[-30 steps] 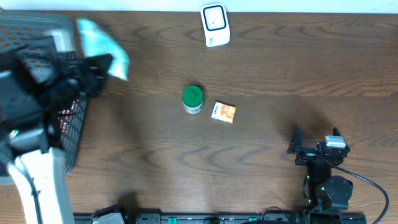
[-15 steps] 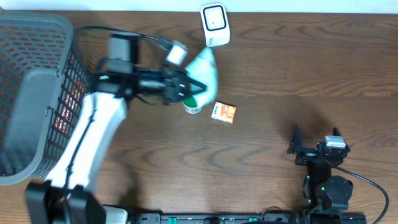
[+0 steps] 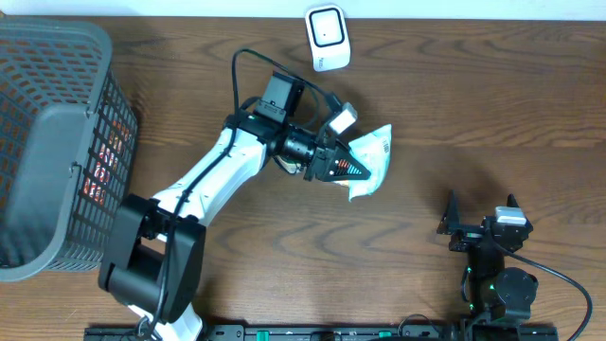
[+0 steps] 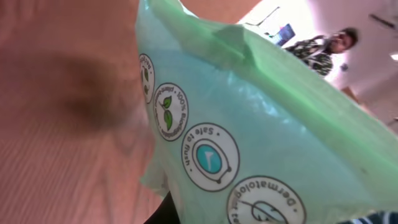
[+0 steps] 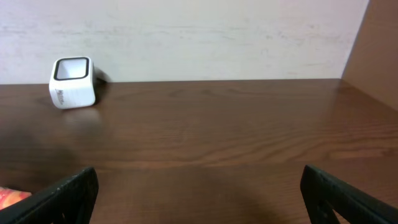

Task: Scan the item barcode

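- Reaching from its base at the near left, the left arm (image 3: 213,175) runs far and rightward across the brown wooden table (image 3: 473,95). The wrist is turned so the left gripper (image 3: 352,170) points right, at table centre.
- The left gripper is clamped narrow on the pale green soft plastic pack (image 3: 372,152), which is held at its left edge and sticks out to the right of the fingertips.
- The pack is at mid-table, nearer than the white box-shaped scanner (image 3: 328,38) and slightly right of it. The scanner stands at the far edge, well apart from the pack.
- The right gripper (image 3: 481,210) is parked at the near right with its jaws spread wide and nothing between them. In its wrist view, the right gripper (image 5: 208,199) faces the far wall.
- The grey mesh plastic basket (image 3: 57,142) sits at the far left, cut off by the frame edge.
- Hard to read:
  - The left wrist view is almost filled by the pack (image 4: 249,143). Round printed seals are visible, with the lowest one cropped, and the fingers are barely in frame.
  - No barcode can be made out in any view.
  - The arm and pack cover the table beneath them in the overhead view.
  - The right wrist view shows the scanner (image 5: 73,82) at far left and a sliver of an orange packet (image 5: 9,196), cut off at the left edge.
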### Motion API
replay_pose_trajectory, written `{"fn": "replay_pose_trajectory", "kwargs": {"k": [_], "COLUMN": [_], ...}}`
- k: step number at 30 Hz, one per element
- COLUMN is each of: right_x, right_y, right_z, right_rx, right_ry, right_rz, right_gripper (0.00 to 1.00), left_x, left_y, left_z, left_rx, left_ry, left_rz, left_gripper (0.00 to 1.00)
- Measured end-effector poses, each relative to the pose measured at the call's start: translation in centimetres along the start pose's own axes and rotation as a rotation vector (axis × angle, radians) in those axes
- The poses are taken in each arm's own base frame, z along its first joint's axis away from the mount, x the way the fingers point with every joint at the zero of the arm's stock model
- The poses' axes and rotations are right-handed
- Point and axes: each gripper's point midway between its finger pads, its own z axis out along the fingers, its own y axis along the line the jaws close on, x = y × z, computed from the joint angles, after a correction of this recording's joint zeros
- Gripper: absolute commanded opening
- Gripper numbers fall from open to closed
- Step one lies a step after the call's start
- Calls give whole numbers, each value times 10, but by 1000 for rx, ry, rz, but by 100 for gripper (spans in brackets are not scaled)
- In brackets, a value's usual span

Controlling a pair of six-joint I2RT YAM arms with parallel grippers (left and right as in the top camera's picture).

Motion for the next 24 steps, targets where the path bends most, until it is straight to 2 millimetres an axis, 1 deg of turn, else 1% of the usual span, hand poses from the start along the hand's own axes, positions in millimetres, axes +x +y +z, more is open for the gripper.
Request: {"fn": "replay_pose_trajectory", "kwargs": {"k": [8,17,19,24], "right_x": [0,0,0,0], "right_y": [0,0,0,0], "right_z": [0,0,0,0], "right_rx": [0,0,0,0], "right_ry": [0,0,0,0], "right_rz": [0,0,0,0], "right_gripper": [99,99,99,99], "left_x": [-5,-5,-4,2], "left_y": [-3,-5,1,27], "left_z": [-10,-10,-10,-12], "left_rx": [27,37,5,-150], "left_ry": [-31,-33,-25,8], "left_rz": [21,25,23,-32], "left_gripper": [8,7,7,7]}}
